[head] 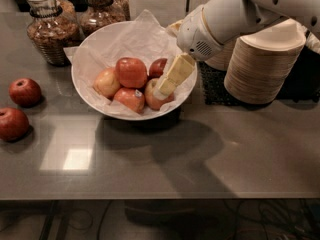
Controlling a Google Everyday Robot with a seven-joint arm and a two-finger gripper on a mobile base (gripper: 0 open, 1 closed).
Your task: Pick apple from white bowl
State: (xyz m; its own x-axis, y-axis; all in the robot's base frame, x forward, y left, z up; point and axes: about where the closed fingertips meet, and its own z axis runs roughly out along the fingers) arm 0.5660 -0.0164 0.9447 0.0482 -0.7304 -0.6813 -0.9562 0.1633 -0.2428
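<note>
The white bowl (84, 86), lined with crinkled white paper, stands on the grey table at the back centre. Several red and yellow apples lie in it; the largest red apple (131, 71) is in the middle. My gripper (162, 90) reaches in from the upper right over the bowl's right side. Its cream tip is above the apples, in front of the rightmost apple (151, 98), which it partly hides. I cannot tell whether it touches that apple.
Two loose red apples (25, 91) (12, 124) lie at the table's left edge. Two glass jars (50, 26) (102, 6) stand behind the bowl. A stack of beige disposable bowls (262, 64) on a black mat (215, 86) stands to the right.
</note>
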